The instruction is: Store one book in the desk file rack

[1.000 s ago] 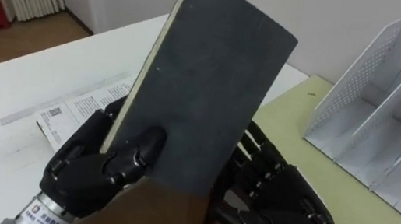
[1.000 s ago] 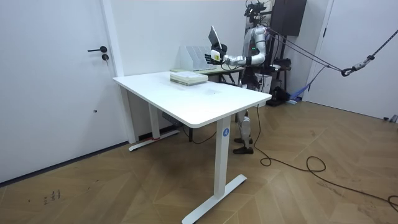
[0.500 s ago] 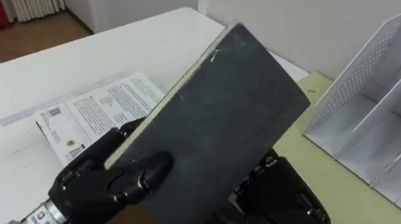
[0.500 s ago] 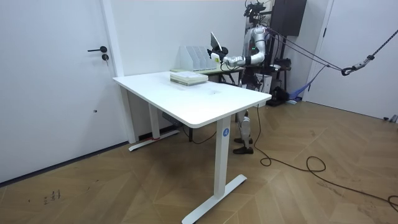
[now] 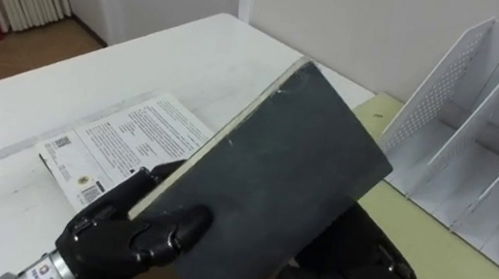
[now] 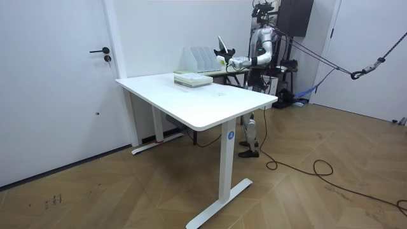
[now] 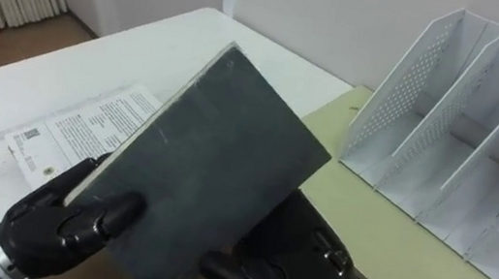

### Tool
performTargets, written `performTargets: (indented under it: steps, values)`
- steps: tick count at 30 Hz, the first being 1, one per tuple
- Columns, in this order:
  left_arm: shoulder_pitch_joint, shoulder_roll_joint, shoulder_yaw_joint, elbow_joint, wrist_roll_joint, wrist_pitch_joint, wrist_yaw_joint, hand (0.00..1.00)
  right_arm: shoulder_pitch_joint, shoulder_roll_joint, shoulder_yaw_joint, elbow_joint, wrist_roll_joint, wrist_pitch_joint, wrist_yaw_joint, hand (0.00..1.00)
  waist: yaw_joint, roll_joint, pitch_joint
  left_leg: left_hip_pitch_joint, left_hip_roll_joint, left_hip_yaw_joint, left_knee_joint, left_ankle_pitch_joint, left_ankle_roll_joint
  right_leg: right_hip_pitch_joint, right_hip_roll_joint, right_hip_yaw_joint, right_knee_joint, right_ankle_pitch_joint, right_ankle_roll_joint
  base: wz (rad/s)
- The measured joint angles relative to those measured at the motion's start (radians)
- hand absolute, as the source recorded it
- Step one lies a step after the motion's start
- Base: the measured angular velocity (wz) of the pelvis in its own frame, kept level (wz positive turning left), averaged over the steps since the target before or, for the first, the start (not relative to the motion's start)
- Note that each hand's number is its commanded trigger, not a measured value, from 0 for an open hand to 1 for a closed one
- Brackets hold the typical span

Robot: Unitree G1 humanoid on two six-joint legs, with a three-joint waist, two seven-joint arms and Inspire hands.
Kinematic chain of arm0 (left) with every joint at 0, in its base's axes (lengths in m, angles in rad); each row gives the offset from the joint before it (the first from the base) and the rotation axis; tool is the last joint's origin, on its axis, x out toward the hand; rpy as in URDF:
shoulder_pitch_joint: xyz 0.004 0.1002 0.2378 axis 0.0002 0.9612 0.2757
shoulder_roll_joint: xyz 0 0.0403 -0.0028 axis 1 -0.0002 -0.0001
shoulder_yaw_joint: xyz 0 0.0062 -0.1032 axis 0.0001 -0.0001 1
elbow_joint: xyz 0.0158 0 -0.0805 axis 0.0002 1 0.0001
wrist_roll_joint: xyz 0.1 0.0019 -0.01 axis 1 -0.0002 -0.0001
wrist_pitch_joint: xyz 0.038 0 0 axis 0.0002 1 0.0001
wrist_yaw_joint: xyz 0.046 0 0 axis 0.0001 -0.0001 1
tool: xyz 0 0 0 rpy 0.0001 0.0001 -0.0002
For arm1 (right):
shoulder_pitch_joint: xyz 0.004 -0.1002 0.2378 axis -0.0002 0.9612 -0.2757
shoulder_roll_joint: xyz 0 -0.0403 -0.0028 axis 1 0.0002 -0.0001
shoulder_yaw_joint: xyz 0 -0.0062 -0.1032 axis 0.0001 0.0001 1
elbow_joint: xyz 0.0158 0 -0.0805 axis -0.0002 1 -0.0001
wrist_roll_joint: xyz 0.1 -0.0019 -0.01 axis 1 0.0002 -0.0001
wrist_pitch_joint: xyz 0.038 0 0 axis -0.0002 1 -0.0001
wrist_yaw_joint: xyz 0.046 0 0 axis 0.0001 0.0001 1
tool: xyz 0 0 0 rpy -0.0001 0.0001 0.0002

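Book (image 5: 281,193) is up in both hands, dark grey cover facing us, tilted w/ its top corner leaning toward the file rack (image 5: 485,134). It's near the rack but not in it yet. Left hand (image 5: 114,233): thumb curled onto the cover, fingers wrapped round the edge away from the rack. Right hand (image 5: 363,273): open under the lower edge on the rack side. Rack stands on a yellow-green worktop (image 5: 430,248). Left of the rack, on the white worktop (image 5: 60,93), a printed booklet (image 5: 117,141) lies flat. In the room view the robot stands upright just right of the rack.
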Motion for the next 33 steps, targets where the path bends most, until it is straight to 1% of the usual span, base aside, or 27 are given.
performTargets:
  steps: [3, 5, 9, 13, 17, 20, 22, 23, 24, 25, 33]
  values:
    - [-0.001, 0.021, 0.000, 0.002, -0.015, 0.000, -0.009, 1.00, 0.000, -0.004, 0.000, -0.011, 0.002, 0.000, 0.000, 0.00, 0.000, 0.004, -0.0023, 0.000, 0.001, 0.000, 0.000, 0.000, 0.000, 0.000, 0.000, -0.001, 0.001, 0.000, 0.000, 0.00]
    - [-0.003, 0.029, 0.000, 0.002, -0.015, 0.000, -0.010, 1.00, 0.000, -0.010, 0.000, -0.013, 0.002, 0.000, 0.000, 0.00, 0.000, 0.007, -0.0019, 0.000, 0.001, 0.000, 0.000, 0.000, 0.000, 0.001, 0.000, -0.001, 0.001, 0.000, 0.000, 0.00]
    - [-0.003, 0.030, 0.003, 0.021, -0.015, 0.000, -0.019, 1.00, 0.000, -0.019, -0.003, -0.013, 0.006, 0.000, 0.000, 0.00, 0.004, 0.008, -0.0009, 0.000, 0.001, 0.000, 0.000, 0.000, 0.000, 0.000, 0.000, -0.003, 0.000, 0.000, 0.000, 0.00]
    - [-0.003, 0.030, 0.004, 0.021, -0.015, 0.000, -0.026, 1.00, 0.000, -0.020, -0.003, -0.016, 0.006, 0.000, 0.000, 0.00, 0.004, 0.010, 0.0001, -0.001, 0.001, 0.000, 0.000, -0.001, -0.001, 0.000, 0.000, -0.004, -0.002, 0.000, 0.000, 0.00]
    - [-0.008, 0.030, 0.015, 0.021, -0.015, 0.000, -0.029, 1.00, 0.000, -0.026, -0.003, -0.045, 0.007, 0.000, 0.000, 0.00, 0.004, 0.015, 0.0034, -0.001, 0.001, 0.000, -0.001, -0.001, -0.001, 0.000, 0.000, -0.004, -0.004, 0.000, 0.000, 0.00]
    - [-0.017, 0.030, 0.016, 0.021, -0.028, 0.000, -0.032, 1.00, 0.000, -0.040, -0.004, -0.049, 0.008, 0.000, 0.000, 0.00, 0.004, 0.016, 0.0031, -0.001, 0.001, 0.001, -0.001, -0.001, -0.001, 0.000, 0.000, -0.006, -0.006, 0.000, 0.000, 0.00]
    - [-0.018, 0.030, 0.016, 0.021, -0.034, 0.000, -0.032, 1.00, 0.000, -0.043, -0.007, -0.049, 0.008, 0.000, 0.000, 0.01, 0.004, 0.016, 0.0027, 0.000, 0.001, 0.001, -0.001, -0.001, -0.001, 0.000, -0.001, -0.007, -0.007, 0.000, 0.000, 0.00]
    - [-0.018, 0.030, 0.016, 0.022, -0.034, 0.000, -0.032, 1.00, 0.000, -0.043, -0.009, -0.050, 0.008, 0.000, 0.000, 0.39, 0.004, 0.017, 0.0025, 0.000, 0.001, 0.001, -0.001, -0.001, -0.001, 0.000, -0.001, -0.008, -0.008, 0.000, 0.000, 0.00]
    - [-0.018, 0.030, 0.016, 0.022, -0.034, 0.000, -0.032, 1.00, 0.000, -0.043, -0.010, -0.050, 0.008, 0.000, 0.000, 0.63, 0.004, 0.017, 0.0023, 0.000, 0.001, 0.001, -0.002, -0.001, -0.001, 0.000, -0.001, -0.009, -0.008, 0.000, 0.000, 0.00]
    - [-0.018, 0.030, 0.016, 0.021, -0.034, 0.000, -0.032, 1.00, 0.000, -0.043, -0.011, -0.050, 0.008, 0.000, 0.000, 1.00, 0.004, 0.017, 0.0022, 0.000, 0.001, 0.001, -0.002, -0.001, -0.001, 0.000, -0.001, -0.009, -0.008, 0.000, 0.000, 0.00]
    - [-0.020, 0.030, 0.016, 0.021, -0.036, 0.000, -0.034, 1.00, 0.000, -0.043, -0.013, -0.050, 0.008, 0.000, 0.000, 1.00, 0.004, 0.021, 0.0001, 0.001, 0.001, 0.002, -0.002, -0.001, -0.001, 0.000, -0.003, -0.021, -0.007, 0.000, 0.000, 0.00]
